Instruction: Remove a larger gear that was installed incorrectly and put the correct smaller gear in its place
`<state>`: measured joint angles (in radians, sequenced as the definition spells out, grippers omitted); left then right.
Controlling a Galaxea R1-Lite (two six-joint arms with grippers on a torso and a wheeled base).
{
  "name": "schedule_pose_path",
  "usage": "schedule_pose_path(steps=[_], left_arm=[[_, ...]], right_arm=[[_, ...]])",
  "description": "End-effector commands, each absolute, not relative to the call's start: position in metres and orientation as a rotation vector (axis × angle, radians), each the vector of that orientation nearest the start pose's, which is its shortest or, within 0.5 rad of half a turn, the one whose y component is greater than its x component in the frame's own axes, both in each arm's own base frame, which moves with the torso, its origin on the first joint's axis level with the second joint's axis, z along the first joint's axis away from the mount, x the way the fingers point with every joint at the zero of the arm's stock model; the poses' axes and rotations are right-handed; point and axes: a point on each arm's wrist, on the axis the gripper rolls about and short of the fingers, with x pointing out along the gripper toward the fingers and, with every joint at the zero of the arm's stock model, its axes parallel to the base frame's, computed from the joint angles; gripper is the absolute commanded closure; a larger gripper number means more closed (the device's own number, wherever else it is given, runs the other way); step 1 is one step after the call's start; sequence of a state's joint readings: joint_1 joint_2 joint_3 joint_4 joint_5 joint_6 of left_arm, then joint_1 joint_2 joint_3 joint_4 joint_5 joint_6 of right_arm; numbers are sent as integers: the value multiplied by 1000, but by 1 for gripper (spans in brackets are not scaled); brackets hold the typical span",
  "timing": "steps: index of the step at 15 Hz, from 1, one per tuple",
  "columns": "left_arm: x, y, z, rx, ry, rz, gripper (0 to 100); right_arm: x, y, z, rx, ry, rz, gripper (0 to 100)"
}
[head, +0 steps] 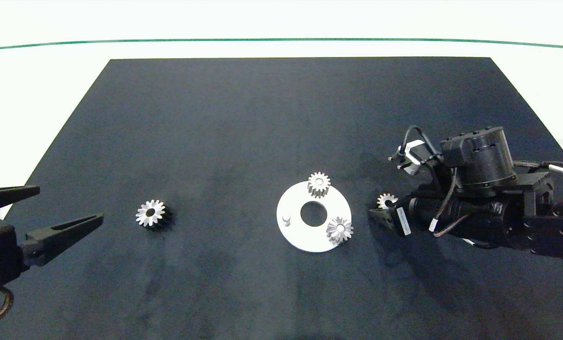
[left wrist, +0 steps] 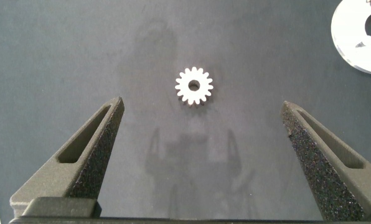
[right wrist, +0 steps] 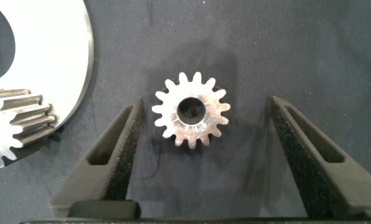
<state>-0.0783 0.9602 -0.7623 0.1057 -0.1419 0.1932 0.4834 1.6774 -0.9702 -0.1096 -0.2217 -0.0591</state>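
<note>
Straddling the smaller gear [right wrist: 190, 111] now with the right gripper [head: 379, 208], fingers spread, a gap on each side, nothing grasped. Lying flat on the black mat [head: 243, 123], just beside the white disc [head: 294, 233], toward the mat's right edge.

Looks like the pick-up step. Best to centre over the dark hole, close evenly across opposite teeth, lift straight, keep it level. Then carry to the bare peg [head: 286, 219] on the disc's left side, well clear of the two seated gears [head: 318, 184], and lower it square.

Over at the mat's left edge, parked and wide open, the left gripper [head: 70, 203], facing the larger gear [head: 151, 213], already off the disc.

Beyond the mat, a white tabletop [head: 50, 75] with a green line [head: 281, 39] across its far side.
</note>
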Motion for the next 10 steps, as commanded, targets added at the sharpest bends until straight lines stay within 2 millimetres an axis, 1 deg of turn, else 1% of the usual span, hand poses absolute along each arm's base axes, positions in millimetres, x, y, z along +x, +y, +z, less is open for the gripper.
schedule_pose_path(steps=[1,5,10], left_arm=[[111,-12,254,183,283,-248,0],[111,-12,254,183,286,-248,0],[110,-12,250,182,296,-249,0]], right_arm=[[266,134,185,-266,554,265,25],[267,134,183,-261,559,264,34],[271,136,180,-250,541,261,44]])
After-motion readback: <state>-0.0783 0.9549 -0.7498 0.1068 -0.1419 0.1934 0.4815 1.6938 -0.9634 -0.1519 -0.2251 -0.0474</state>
